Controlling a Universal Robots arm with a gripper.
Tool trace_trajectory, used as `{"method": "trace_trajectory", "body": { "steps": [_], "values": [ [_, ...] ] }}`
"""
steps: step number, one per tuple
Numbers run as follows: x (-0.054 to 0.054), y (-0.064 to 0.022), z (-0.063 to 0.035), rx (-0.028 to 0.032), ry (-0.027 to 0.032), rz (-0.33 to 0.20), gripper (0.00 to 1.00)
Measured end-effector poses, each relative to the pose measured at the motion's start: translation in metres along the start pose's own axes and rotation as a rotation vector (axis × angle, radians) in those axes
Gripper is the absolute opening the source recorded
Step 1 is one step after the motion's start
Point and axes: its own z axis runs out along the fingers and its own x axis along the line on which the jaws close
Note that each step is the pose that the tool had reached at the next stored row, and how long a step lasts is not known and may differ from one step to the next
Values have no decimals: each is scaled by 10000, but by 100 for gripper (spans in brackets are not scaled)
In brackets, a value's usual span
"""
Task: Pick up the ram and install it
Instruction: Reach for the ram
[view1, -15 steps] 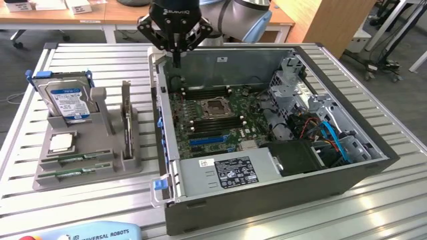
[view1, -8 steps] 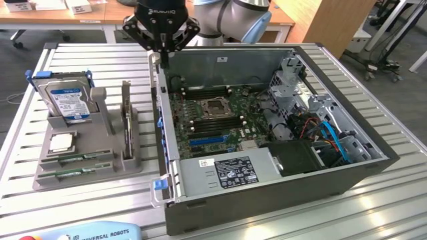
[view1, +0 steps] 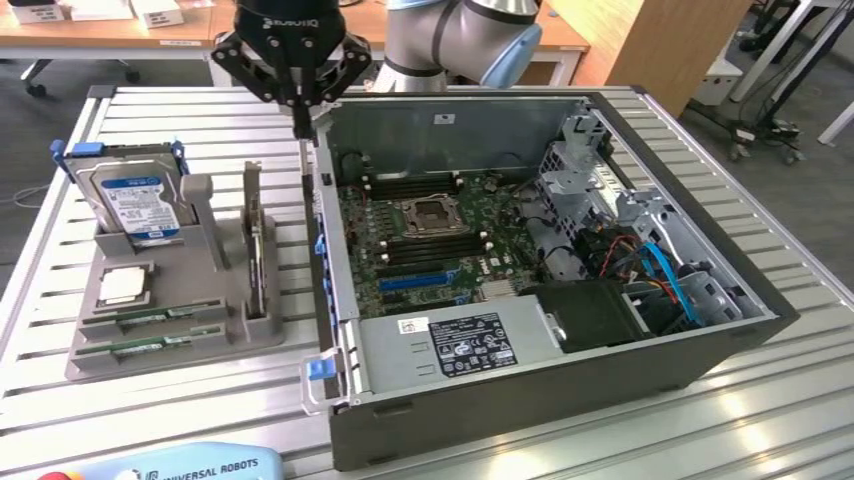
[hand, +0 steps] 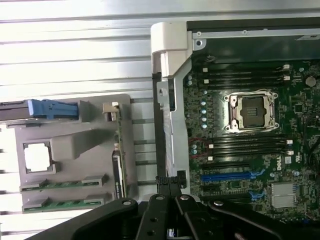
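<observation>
Ram (view1: 147, 316) (hand: 62, 183) lay as two green strips in the front slots of the gray holder (view1: 174, 357), at the lower left of the exterior view. It sat just below the processor (view1: 123, 286), with the hard drive (view1: 134, 200) standing farther up. The gripper (view1: 304, 130) (hand: 170, 183) hung well apart from the ram, at the upper left, over the left wall of the case (view1: 534, 398). Its fingers were closed together. Holder and case stood on the slatted desk (view1: 761, 420).

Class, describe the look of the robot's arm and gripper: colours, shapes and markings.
The arm is made of rounded silver-grey segments with a light blue joint cap. The gripper is black, with white lettering on its body and jointed, bar-linked fingers tapering to slim tips.
</observation>
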Motion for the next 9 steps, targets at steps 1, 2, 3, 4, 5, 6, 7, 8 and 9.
{"method": "trace_trajectory", "body": {
  "steps": [1,2,3,4,5,6,7,8,9],
  "values": [
    [32,-2,0,0,0,1,10],
    [60,-4,-1,0,-1,2,10],
    [85,-6,-1,0,0,2,10],
    [114,-8,-2,0,0,3,10],
    [141,-11,-2,-1,-1,1,10],
    [170,-13,-2,0,0,1,10],
    [199,-15,-3,0,0,0,10],
    [229,-18,-3,0,0,1,10],
    [261,-20,-3,0,0,1,10]
  ]
}}
